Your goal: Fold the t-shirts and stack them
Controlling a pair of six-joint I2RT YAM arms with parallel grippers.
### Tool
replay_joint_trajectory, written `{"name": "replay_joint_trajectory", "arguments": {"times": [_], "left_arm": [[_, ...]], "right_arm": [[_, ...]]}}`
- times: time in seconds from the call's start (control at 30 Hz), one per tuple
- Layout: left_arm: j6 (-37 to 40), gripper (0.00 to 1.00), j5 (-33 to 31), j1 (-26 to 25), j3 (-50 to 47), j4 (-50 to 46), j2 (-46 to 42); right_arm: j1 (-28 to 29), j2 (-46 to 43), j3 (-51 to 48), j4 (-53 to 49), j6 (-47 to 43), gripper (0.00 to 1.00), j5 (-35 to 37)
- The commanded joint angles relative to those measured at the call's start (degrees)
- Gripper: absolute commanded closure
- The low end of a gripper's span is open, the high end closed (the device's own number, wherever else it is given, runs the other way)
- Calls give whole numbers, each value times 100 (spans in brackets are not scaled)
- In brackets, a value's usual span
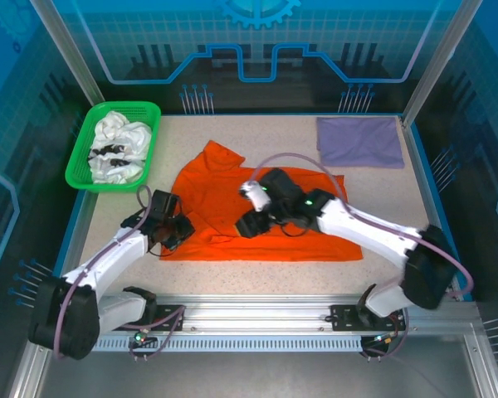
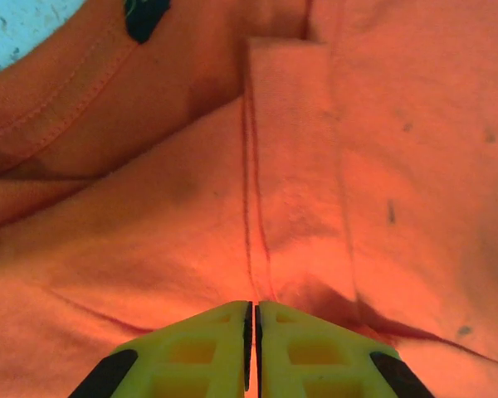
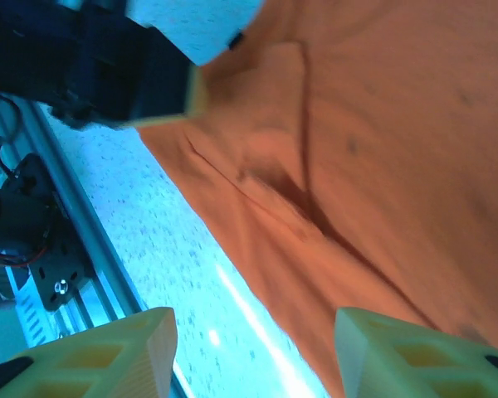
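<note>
Left hand [image 2: 254, 325]: nearly closed, yellow tips almost together above the orange shirt [image 1: 216, 181], holding no cloth. Creases fan outward from the tips. From overhead this hand sits at the shirt's near-left corner.

Right hand [image 3: 253, 344]: released, fingers wide apart, nothing between them. Overhead it hangs over the middle of the orange shirt, which lies spread flat on the worktop [image 1: 274, 137].

Other shirts:
- Purple shirt [image 1: 361, 141]: folded flat, well apart from the orange shirt, beyond its far-right corner.
- White shirts [image 1: 120, 145]: bunched in the basket [image 1: 79, 162], beyond the orange shirt's far-left side.

View differences:
- Only the wrist views show how the fingers stand; overhead the hands' dark bodies cover them.
- Left wrist view gives seam detail: a double-stitched seam running up from the tips, with a squared flap of cloth above it.
- Right wrist view shows the orange shirt's near edge crossing the gap diagonally, with bare worktop and the rail [image 3: 62, 249] past it.

Hard to read:
- Right wrist view's upper left holds the blurred, dark left arm [image 3: 83, 58].
- A small dark patch at the top of the left wrist view cannot be identified.
- Overhead, the right arm hides part of the orange shirt.
</note>
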Motion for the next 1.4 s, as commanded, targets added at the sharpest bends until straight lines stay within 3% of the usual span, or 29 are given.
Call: {"name": "replay_joint_trajectory", "arguments": {"times": [0.0, 0.17, 0.43, 0.8, 1.23, 1.37], "left_arm": [[11, 88, 220, 286, -312, 532, 276], [101, 89, 260, 532, -529, 789, 588], [191, 89, 331, 743, -856, 954, 509], [269, 90, 296, 741, -893, 917, 408], [307, 89, 318, 742, -899, 856, 319], [308, 89, 304, 741, -899, 851, 276]], "right_arm": [[255, 901, 841, -389, -791, 47, -227], [600, 2147, 2041, -1020, -1137, 44, 12], [749, 3088, 2889, -1455, -1239, 46, 166], [785, 3765, 3525, -1993, -1195, 59, 482], [780, 4057, 3765, -2213, -1160, 59, 578], [778, 4119, 3838, -2270, -1179, 68, 548]]}}
